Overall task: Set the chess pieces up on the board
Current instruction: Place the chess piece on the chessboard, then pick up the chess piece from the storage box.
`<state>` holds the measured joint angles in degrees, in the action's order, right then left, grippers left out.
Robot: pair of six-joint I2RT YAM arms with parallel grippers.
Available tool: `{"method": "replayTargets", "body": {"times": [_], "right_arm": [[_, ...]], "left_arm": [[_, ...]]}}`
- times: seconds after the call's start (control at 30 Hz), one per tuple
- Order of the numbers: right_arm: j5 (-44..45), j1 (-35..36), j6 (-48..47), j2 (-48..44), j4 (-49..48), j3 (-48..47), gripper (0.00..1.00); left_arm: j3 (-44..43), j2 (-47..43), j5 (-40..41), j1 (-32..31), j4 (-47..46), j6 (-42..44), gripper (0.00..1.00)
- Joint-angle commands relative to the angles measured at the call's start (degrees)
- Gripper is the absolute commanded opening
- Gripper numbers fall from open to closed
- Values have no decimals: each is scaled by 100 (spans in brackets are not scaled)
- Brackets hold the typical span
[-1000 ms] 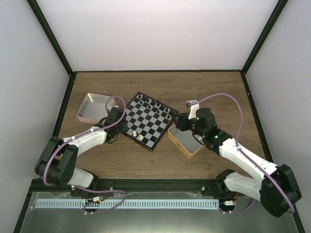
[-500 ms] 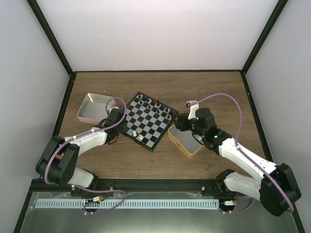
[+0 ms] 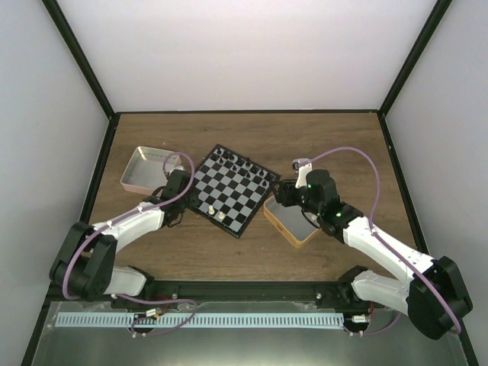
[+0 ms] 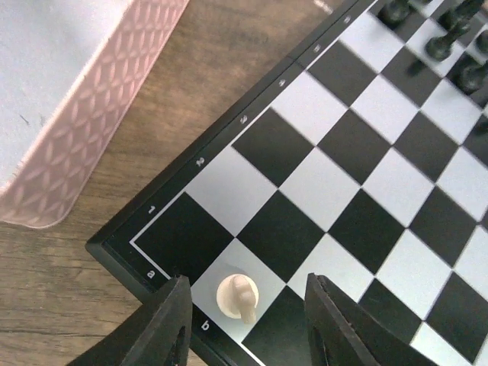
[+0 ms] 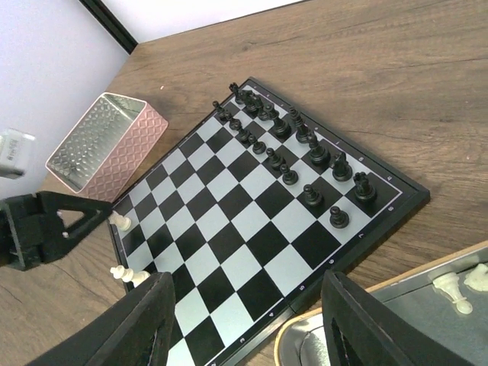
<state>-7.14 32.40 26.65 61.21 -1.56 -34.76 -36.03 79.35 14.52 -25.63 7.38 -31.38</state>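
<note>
Pink tray [image 4: 76, 114] flanks the board [image 4: 343, 152]; black figures [image 5: 290, 175] fill its far rows

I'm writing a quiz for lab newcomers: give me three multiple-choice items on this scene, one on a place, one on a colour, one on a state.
1. Where does the white piece between the left gripper's fingers stand? A) on a light square by the board's corner B) on a dark square mid-board C) off the board
2. What colour is the tray beside that corner? A) blue B) pink C) green
3. How is the left gripper? A) shut on the piece B) shut on nothing C) open, fingers clear of the piece
Answers: 1 A, it sits on the pale square next to the corner; 2 B, its patterned wall is pink; 3 C, gaps show either side of it.
</note>
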Motion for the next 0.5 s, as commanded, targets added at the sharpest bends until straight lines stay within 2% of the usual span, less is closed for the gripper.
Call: {"method": "replayTargets", "body": {"times": [0.0,0.17,0.33,0.47], "right_arm": [[414,24,188,-67,333,-168,55],[1605,-100,743,255,1395,-476,50],[1451,-497,1048,847,1941,-593,48],[1303,-634,1221,1509,2006,-791,47]], "left_arm": [[-345,-515,42,23,341,-68,46],[-553,-1231,165,23,562,-78,54],[-598,-1879,-392,23,279,183,58],[-549,-2216,-735,23,41,228,60]]}}
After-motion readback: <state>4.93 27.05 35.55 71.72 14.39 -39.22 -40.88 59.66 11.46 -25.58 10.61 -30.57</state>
